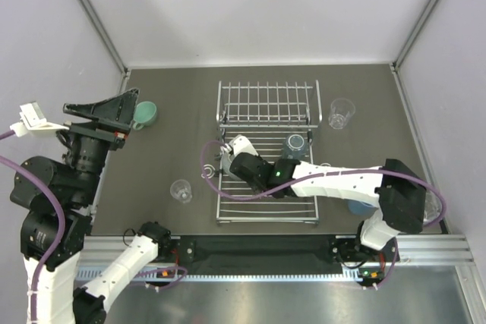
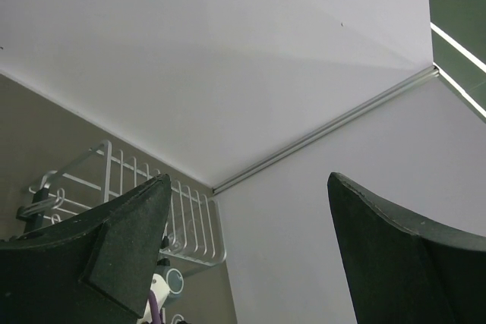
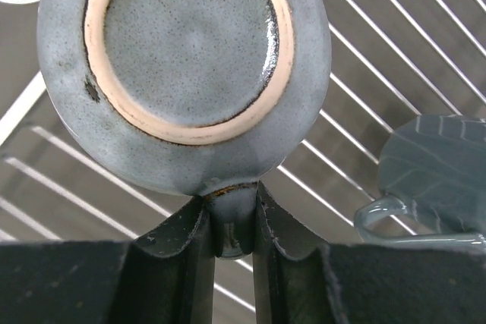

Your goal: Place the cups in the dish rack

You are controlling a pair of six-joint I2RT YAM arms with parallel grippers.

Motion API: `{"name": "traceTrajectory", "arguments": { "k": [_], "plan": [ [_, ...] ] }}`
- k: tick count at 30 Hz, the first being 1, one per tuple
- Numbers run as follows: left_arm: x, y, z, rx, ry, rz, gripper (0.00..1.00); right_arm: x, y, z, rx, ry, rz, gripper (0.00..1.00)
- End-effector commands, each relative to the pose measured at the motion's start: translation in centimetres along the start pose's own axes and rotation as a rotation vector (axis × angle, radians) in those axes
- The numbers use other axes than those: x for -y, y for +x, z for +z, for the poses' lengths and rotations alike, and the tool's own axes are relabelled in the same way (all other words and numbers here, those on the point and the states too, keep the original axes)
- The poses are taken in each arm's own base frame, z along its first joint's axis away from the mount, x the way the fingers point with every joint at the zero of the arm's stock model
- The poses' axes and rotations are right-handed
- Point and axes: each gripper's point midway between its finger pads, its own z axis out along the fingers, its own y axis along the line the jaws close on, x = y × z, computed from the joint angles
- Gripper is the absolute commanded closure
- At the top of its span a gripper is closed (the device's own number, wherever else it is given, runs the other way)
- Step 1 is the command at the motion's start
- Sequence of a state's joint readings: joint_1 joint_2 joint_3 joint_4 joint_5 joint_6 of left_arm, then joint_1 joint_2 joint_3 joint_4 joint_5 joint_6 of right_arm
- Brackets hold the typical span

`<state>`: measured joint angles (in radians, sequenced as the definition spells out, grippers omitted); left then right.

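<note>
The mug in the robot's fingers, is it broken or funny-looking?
Not broken. The grey-blue mug looks odd only because its bottom ring faces the camera: the right gripper pinches its handle, holding it over the dish rack.

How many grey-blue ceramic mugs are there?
2. The right gripper holds one grey-blue mug by its handle over the silver wire dish rack; the other mug sits on the rack beside it. Others may hide under the arms.

Top looks down; all three views share the dish rack (image 1: 262, 209), right wrist closest.
</note>
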<state>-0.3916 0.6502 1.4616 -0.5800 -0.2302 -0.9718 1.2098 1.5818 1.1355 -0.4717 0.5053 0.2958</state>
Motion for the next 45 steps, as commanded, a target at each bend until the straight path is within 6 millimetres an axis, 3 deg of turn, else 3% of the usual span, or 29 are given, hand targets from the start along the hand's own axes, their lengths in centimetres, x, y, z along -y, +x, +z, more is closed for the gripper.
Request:
{"name": "traceTrajectory", "arguments": {
  "k": [1, 18, 35, 45],
  "plan": [
    [0.1, -0.7, -0.4, 0.025, 0.002, 0.033, 0.11, 0.8, -6.5, 0.0, 0.196, 0.041, 0.183, 1.00],
    [-0.3, -0.1, 0.0, 0.007, -0.004, 0.055, 0.11, 2.3, -7.0, 1.9, 0.221, 0.150, 0.235, 1.00],
    [0.1, 0.6, 0.6, -0.020, 0.016, 0.044, 0.13, 3.6, -5.9, 3.8, 0.211, 0.245, 0.312, 1.00],
    [0.0, 1.0, 0.7, -0.038, 0.017, 0.038, 0.14, 4.1, -6.8, 4.5, 0.243, 0.288, 0.356, 0.96]
  ]
}}
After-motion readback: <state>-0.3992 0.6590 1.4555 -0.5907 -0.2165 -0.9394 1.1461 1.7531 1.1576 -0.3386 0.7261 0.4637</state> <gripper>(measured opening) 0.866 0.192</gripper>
